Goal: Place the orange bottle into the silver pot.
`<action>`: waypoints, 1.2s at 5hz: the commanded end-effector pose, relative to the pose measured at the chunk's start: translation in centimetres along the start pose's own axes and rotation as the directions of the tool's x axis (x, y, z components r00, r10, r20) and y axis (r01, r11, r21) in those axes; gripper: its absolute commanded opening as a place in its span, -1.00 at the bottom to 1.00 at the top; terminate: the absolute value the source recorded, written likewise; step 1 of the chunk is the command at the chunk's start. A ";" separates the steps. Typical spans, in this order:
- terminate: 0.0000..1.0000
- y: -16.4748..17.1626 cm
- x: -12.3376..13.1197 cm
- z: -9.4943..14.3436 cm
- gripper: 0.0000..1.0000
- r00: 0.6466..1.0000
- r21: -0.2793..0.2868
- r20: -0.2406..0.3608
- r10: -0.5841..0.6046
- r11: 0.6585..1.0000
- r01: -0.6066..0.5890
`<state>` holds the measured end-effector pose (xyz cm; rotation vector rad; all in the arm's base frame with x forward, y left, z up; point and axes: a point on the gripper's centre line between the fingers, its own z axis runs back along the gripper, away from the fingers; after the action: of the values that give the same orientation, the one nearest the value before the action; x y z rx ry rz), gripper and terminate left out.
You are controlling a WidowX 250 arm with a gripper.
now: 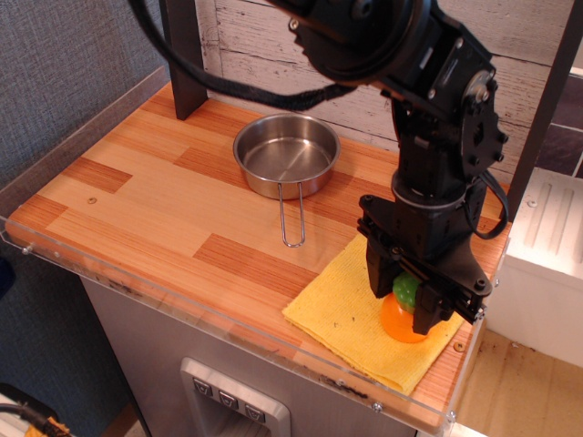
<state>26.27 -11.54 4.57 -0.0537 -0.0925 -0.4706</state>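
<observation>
Gripper point(406, 300) is down over the bottle point(401, 314), 1 black finger point(380, 278) on its left and the other on its right, so the jaws straddle the green cap. They look narrow and close to the toy, but the view does not show whether the pads are actually pressing it, so I cannot tell if the grasp is made or only about to be

Bottle sits on the yellow cloth point(342, 314) at the near right corner of the counter point(137, 200), and its orange body appears to rest on the fabric, not lifted. Part of it is hidden behind the fingers

Pot point(285, 153) stands well apart, toward the back and left of the cloth, upright and with nothing inside it. Its wire handle point(292, 218) points toward the front edge, lying on the wood between pot and cloth

By my reading the task is at the pickup step, with none of the transfer done. Left to do: secure the grip, raise the bottle clear of the cloth, carry it back and left over the rim, then let it go inside
</observation>
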 end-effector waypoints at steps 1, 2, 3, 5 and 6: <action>-1.00 5.7 0.2 8.1 -1.00 0.971 -0.002 0.196 0.133 0.991 -0.136; -1.00 11.4 0.6 7.8 -1.00 0.949 0.012 0.181 0.258 0.964 -0.265; -1.00 15.4 1.2 5.6 -1.00 0.931 0.020 0.148 0.333 0.940 -0.339; -1.00 17.9 2.9 3.3 -1.00 0.919 0.024 0.119 0.376 0.924 -0.382; -1.00 18.3 3.3 3.1 -1.00 0.920 0.043 0.126 0.372 0.924 -0.379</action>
<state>38.02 2.99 6.42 -0.0388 -0.1754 -0.0678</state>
